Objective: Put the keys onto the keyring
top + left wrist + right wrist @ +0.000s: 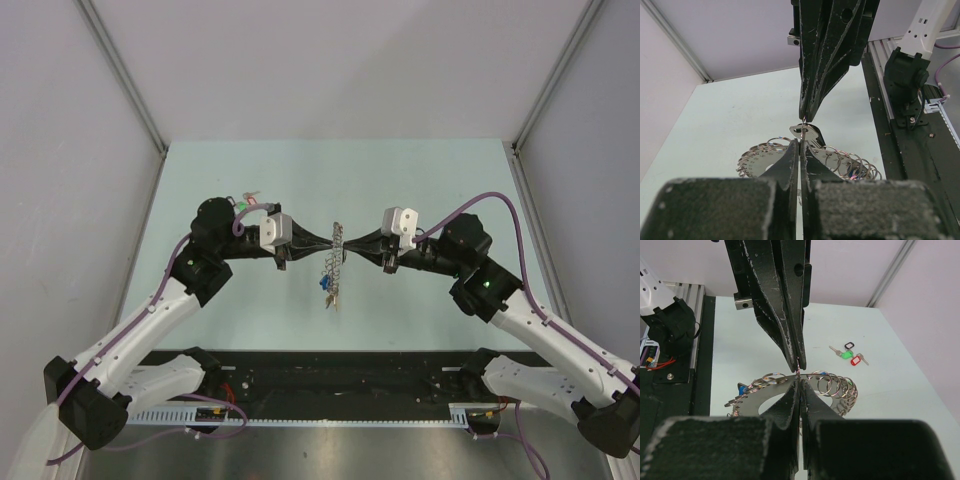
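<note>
The keyring (334, 268), a flat silvery ring edged with several small split rings, hangs above the table between my two grippers. It also shows in the left wrist view (757, 162) and the right wrist view (840, 390). My left gripper (326, 241) and right gripper (347, 241) meet tip to tip at its top edge, both shut. They pinch a thin split ring (798, 369) of the keyring between them. A silver key (802, 131) sits at that ring, right at my right fingertips. A blue tag (325, 285) hangs on the keyring's lower part.
Loose keys with green, red and black tags (848, 353) lie on the table at the back left, behind my left arm (247, 204). A black rail (340, 385) runs along the near edge. White walls enclose the pale green table (430, 180).
</note>
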### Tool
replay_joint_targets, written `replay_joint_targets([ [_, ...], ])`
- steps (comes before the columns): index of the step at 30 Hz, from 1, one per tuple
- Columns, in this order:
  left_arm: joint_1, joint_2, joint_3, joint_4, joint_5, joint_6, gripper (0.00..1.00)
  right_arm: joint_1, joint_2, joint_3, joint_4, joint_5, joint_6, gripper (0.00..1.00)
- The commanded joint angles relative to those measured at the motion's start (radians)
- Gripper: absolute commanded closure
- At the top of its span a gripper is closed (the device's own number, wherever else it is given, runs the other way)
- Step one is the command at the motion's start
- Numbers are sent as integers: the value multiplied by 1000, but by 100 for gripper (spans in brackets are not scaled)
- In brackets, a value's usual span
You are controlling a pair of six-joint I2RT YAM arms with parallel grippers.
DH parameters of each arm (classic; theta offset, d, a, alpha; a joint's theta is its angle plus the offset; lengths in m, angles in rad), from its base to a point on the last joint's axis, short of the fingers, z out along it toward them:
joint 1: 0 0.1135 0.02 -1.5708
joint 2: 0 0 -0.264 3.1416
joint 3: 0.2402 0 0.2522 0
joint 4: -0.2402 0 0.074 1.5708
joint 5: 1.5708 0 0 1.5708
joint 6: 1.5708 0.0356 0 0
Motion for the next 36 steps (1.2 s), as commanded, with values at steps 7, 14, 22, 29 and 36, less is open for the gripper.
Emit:
replay_joint_targets([
  [7,3,-4,10,47,17,14,100,-8,-27,22,-6,12,20,100],
  [14,3,-3,10,51,26,9,100,-11,-18,24,0,5,24,100],
  [22,3,-3,9,53,31,8,100,-11,-3,27,6,0,23,100],
  [29,3,-3,10,56,35,5,100,-12,4,30,8,-3,17,100],
  [36,3,-1,9,56,29,3,99,-12,2,30,8,-12,20,100],
])
